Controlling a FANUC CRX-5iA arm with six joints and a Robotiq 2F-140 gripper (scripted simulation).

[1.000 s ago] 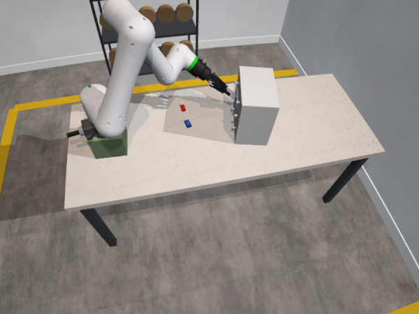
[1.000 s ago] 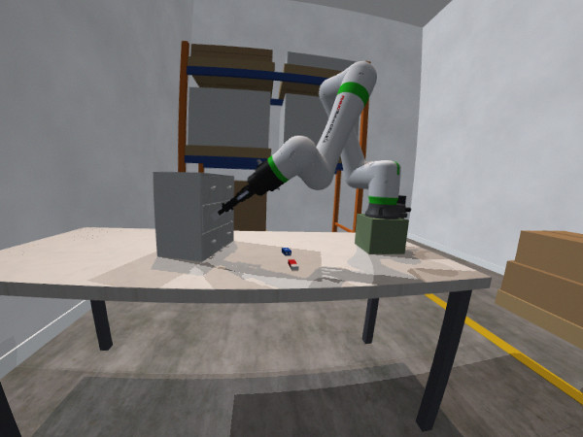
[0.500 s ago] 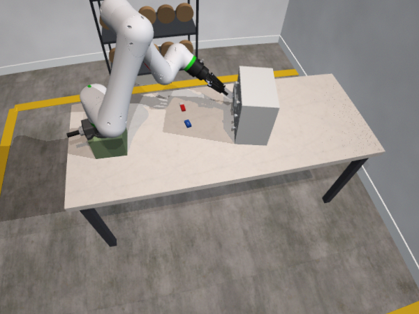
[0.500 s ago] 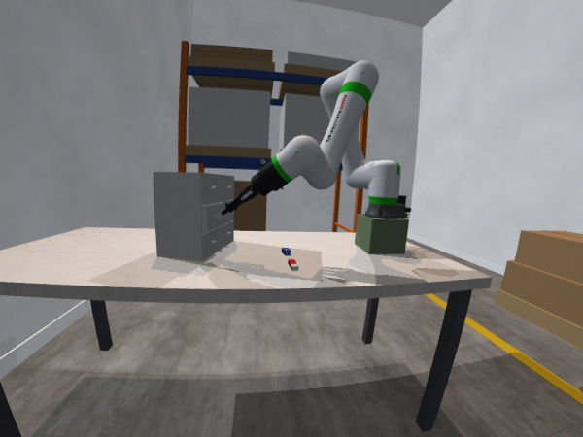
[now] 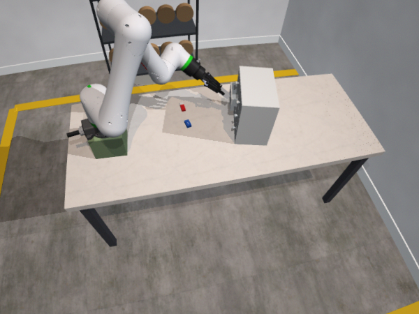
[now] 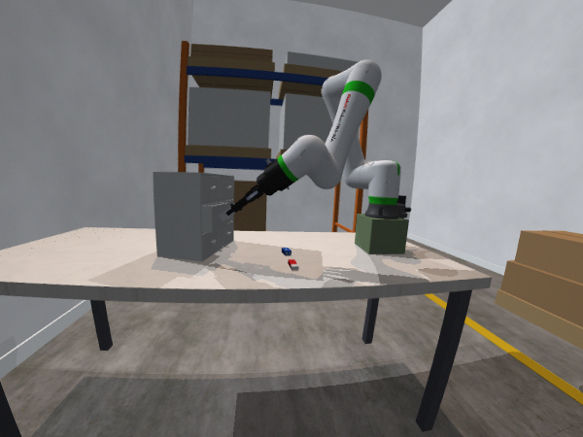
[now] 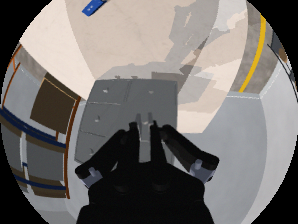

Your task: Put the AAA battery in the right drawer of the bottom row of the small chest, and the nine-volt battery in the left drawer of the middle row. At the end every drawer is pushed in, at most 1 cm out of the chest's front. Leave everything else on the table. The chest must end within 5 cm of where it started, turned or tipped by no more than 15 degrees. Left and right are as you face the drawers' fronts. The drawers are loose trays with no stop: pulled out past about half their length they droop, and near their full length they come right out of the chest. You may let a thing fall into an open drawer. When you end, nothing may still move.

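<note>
Exterior: pincer (image 5: 222, 93) (image 6: 229, 213) (image 7: 144, 119) slanting downward chestward.

- The left drawer of the middle row (image 5: 233, 97) (image 6: 212, 220) (image 7: 166, 117) now stands farther out of the chest (image 5: 259, 87) (image 6: 179, 214) (image 7: 100, 107) — toward the desk's (image 5: 167, 174) (image 6: 272, 284) (image 7: 120, 45) short edge by the robot's base (image 5: 109, 146) (image 6: 381, 234), where one second ago it sat nearly flush.
- The tool (image 5: 222, 93) (image 6: 229, 212) (image 7: 144, 119) has drawn back toward that same short edge, its fingers closed about the drawer's handle (image 7: 145, 121).
- Its black wrist end (image 5: 195, 70) (image 6: 275, 178) has backed off the same way — a small shift, already begun half a second ago.
- In the top view, more of the drawer's side shows between chest and fingertips.
</note>
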